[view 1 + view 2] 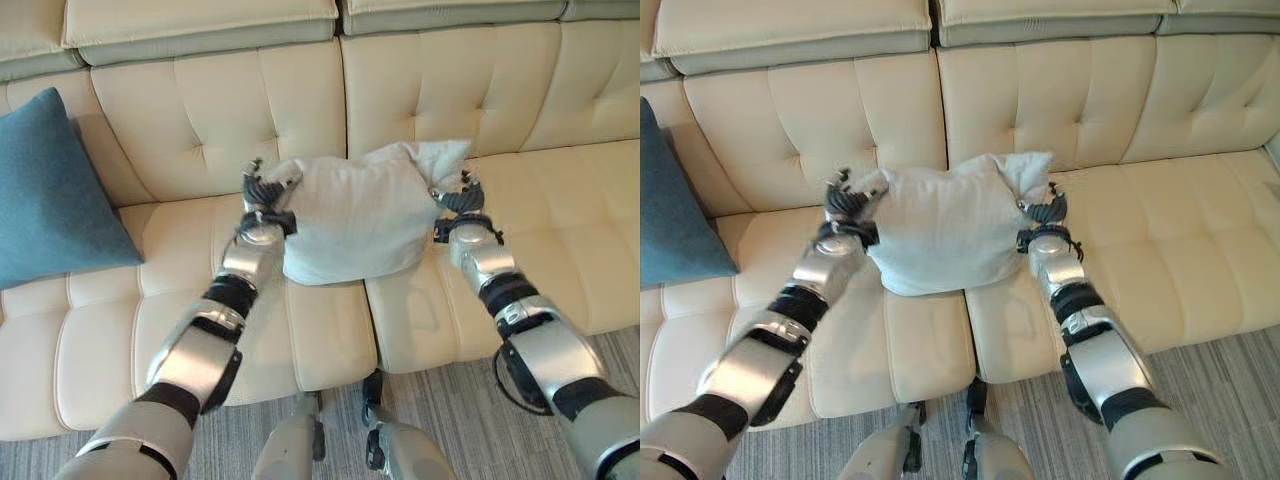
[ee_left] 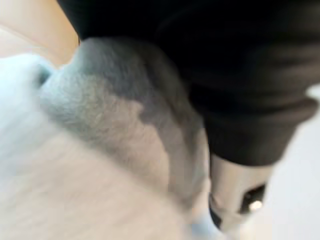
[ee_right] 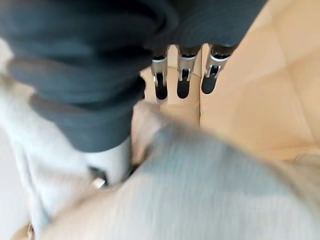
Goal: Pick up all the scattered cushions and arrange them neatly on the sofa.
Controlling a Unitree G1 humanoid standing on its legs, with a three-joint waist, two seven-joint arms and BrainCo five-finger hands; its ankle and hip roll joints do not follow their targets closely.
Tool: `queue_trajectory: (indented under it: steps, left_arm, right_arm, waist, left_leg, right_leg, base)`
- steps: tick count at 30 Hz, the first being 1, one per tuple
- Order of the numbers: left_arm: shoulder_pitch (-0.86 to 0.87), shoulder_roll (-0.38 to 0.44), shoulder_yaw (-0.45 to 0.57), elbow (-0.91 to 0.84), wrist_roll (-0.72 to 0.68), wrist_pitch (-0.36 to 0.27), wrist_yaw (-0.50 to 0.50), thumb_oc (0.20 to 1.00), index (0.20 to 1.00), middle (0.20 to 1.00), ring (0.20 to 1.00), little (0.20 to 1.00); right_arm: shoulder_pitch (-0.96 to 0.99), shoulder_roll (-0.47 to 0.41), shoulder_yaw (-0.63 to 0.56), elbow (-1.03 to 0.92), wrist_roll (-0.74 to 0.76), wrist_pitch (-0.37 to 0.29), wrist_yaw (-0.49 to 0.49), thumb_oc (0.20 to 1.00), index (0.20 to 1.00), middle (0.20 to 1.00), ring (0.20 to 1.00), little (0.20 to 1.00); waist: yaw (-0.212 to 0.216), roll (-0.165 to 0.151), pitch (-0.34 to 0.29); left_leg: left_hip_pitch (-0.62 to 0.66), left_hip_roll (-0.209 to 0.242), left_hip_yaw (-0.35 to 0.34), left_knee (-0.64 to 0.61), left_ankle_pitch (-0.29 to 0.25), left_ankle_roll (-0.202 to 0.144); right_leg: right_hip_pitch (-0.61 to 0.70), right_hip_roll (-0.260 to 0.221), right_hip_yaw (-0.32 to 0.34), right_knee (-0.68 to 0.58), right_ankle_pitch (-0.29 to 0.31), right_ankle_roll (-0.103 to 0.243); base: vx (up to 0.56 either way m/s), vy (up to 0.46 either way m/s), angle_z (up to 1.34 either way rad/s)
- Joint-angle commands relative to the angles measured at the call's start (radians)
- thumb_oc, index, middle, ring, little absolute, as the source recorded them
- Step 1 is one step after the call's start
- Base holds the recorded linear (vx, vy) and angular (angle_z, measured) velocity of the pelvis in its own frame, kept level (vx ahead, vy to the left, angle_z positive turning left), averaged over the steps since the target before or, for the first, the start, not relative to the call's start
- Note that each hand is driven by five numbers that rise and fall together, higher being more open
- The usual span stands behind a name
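Note:
A white cushion (image 1: 355,215) is held up between my two hands, in front of the sofa's backrest and just above the seat. My left hand (image 1: 262,192) is at its left upper corner, with the fingers spread open. My right hand (image 1: 458,198) presses against the cushion's right edge. In the right wrist view its fingers (image 3: 182,80) stretch straight past the cushion (image 3: 210,190) and its thumb (image 3: 111,165) lies against the cloth. A blue cushion (image 1: 50,190) leans upright against the backrest at the sofa's left end.
The cream tufted sofa (image 1: 560,210) runs across the whole view, with bare seat to the right of the white cushion and between the two cushions. Grey carpet (image 1: 470,410) lies in front of the seat's edge.

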Motion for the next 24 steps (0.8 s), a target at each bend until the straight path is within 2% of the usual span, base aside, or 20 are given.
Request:
queue_trajectory:
  steps: [1,2,4,5,8,10,12,13,15,18,19,20,24]
  left_arm:
    - [-0.047,0.047,0.011,0.086,-0.055,-0.05,-0.036,1.0,1.0,1.0,1.0,1.0]
    - [-0.032,0.089,0.026,0.098,-0.056,-0.044,-0.05,1.0,1.0,1.0,1.0,1.0]
    - [0.005,0.102,0.041,0.074,-0.061,-0.048,-0.057,1.0,1.0,1.0,1.0,1.0]
    - [0.085,0.121,0.088,0.044,-0.073,-0.046,-0.06,1.0,1.0,1.0,1.0,1.0]
    - [0.17,0.126,0.13,0.018,-0.067,-0.043,-0.067,1.0,1.0,1.0,1.0,1.0]
    - [0.348,0.126,0.192,-0.04,-0.044,-0.033,-0.098,1.0,1.0,1.0,1.0,1.0]
    - [0.54,0.107,0.258,-0.143,0.012,-0.026,-0.125,1.0,1.0,1.0,1.0,1.0]
    - [0.547,0.106,0.259,-0.148,0.013,-0.024,-0.124,1.0,1.0,1.0,1.0,1.0]
    - [0.667,0.094,0.309,-0.206,0.054,-0.018,-0.139,1.0,1.0,1.0,1.0,1.0]
    - [0.86,0.033,0.373,-0.266,0.153,0.012,-0.174,1.0,1.0,1.0,1.0,1.0]
    - [0.864,0.032,0.373,-0.269,0.154,0.014,-0.174,1.0,1.0,1.0,1.0,1.0]
    - [0.916,0.017,0.363,-0.26,0.241,0.038,-0.199,1.0,1.0,1.0,1.0,1.0]
    - [0.99,-0.021,0.332,-0.241,0.342,0.055,-0.244,1.0,1.0,1.0,1.0,1.0]
  right_arm:
    - [0.03,-0.077,-0.031,0.006,0.03,-0.012,0.021,1.0,1.0,1.0,1.0,1.0]
    - [0.051,-0.109,-0.047,0.021,0.035,-0.014,0.029,1.0,1.0,1.0,1.0,1.0]
    - [0.092,-0.124,-0.065,0.013,0.041,-0.02,0.04,1.0,1.0,1.0,1.0,1.0]
    - [0.171,-0.147,-0.12,-0.017,0.061,-0.029,0.04,1.0,1.0,1.0,1.0,1.0]
    - [0.254,-0.133,-0.178,-0.051,0.102,-0.05,0.047,1.0,1.0,1.0,1.0,1.0]
    - [0.389,-0.118,-0.242,-0.109,0.122,-0.059,0.08,1.0,1.0,1.0,1.0,1.0]
    - [0.517,-0.091,-0.304,-0.172,0.105,-0.067,0.11,1.0,1.0,1.0,1.0,1.0]
    - [0.522,-0.09,-0.303,-0.176,0.104,-0.066,0.109,1.0,1.0,1.0,1.0,1.0]
    - [0.603,-0.081,-0.34,-0.21,0.083,-0.06,0.136,1.0,1.0,1.0,1.0,1.0]
    - [0.761,-0.038,-0.381,-0.272,0.0,-0.048,0.171,1.0,1.0,1.0,1.0,1.0]
    - [0.765,-0.037,-0.381,-0.275,-0.001,-0.047,0.171,1.0,1.0,1.0,1.0,1.0]
    - [0.815,-0.017,-0.398,-0.285,-0.028,-0.035,0.186,1.0,1.0,1.0,1.0,1.0]
    - [0.892,0.019,-0.408,-0.255,-0.088,-0.022,0.207,1.0,1.0,1.0,1.0,1.0]
  waist:
    - [0.005,-0.016,-0.047]
    - [0.006,-0.014,-0.059]
    - [0.007,-0.011,-0.07]
    - [0.01,-0.007,-0.088]
    - [0.014,-0.005,-0.105]
    - [0.02,-0.004,-0.126]
    - [0.03,-0.005,-0.15]
    - [0.03,-0.005,-0.152]
    - [0.035,-0.005,-0.163]
    - [0.047,-0.011,-0.18]
    - [0.047,-0.011,-0.183]
    - [0.048,-0.013,-0.189]
    - [0.052,-0.016,-0.202]
  left_leg:
    - [0.093,0.029,0.011,-0.004,-0.149,-0.092]
    - [0.103,0.029,0.013,-0.004,-0.153,-0.091]
    - [0.118,0.028,0.015,-0.004,-0.159,-0.091]
    - [0.136,0.026,0.016,-0.004,-0.166,-0.089]
    - [0.153,0.026,0.017,-0.004,-0.176,-0.087]
    - [0.173,0.024,0.019,-0.004,-0.185,-0.084]
    - [0.187,0.023,0.019,-0.004,-0.191,-0.082]
    - [0.188,0.023,0.019,-0.004,-0.191,-0.082]
    - [0.194,0.022,0.018,-0.004,-0.192,-0.081]
    - [0.206,0.018,0.011,-0.004,-0.197,-0.075]
    - [0.206,0.017,0.011,-0.004,-0.197,-0.075]
    - [0.209,0.014,0.008,-0.004,-0.2,-0.072]
    - [0.215,0.001,0.001,-0.004,-0.207,-0.06]
  right_leg:
    - [0.018,-0.051,-0.02,-0.003,-0.132,0.092]
    - [0.027,-0.052,-0.024,-0.003,-0.132,0.095]
    - [0.043,-0.054,-0.027,-0.003,-0.136,0.097]
    - [0.061,-0.056,-0.029,-0.003,-0.141,0.099]
    - [0.077,-0.057,-0.033,-0.003,-0.145,0.102]
    - [0.096,-0.059,-0.035,-0.003,-0.149,0.104]
    - [0.112,-0.063,-0.039,-0.003,-0.152,0.107]
    - [0.113,-0.063,-0.039,-0.003,-0.152,0.107]
    - [0.12,-0.065,-0.042,-0.003,-0.151,0.108]
    - [0.134,-0.071,-0.051,-0.003,-0.147,0.11]
    - [0.135,-0.071,-0.051,-0.003,-0.147,0.111]
    - [0.138,-0.074,-0.053,-0.003,-0.144,0.112]
    - [0.145,-0.087,-0.059,-0.003,-0.131,0.122]
  base:
    - [0.0,0.0,0.0]
    - [0.04,0.027,0.01]
    - [0.04,0.037,0.03]
    - [0.02,0.06,0.04]
    - [0.02,0.04,0.03]
    - [0.0,0.06,-0.01]
    - [0.0,0.071,-0.12]
    - [0.02,0.057,-0.09]
    - [-0.01,0.049,0.02]
    - [-0.03,0.071,0.01]
    - [-0.06,0.109,0.05]
    - [-0.04,0.059,0.09]
    - [-0.08,0.142,0.12]
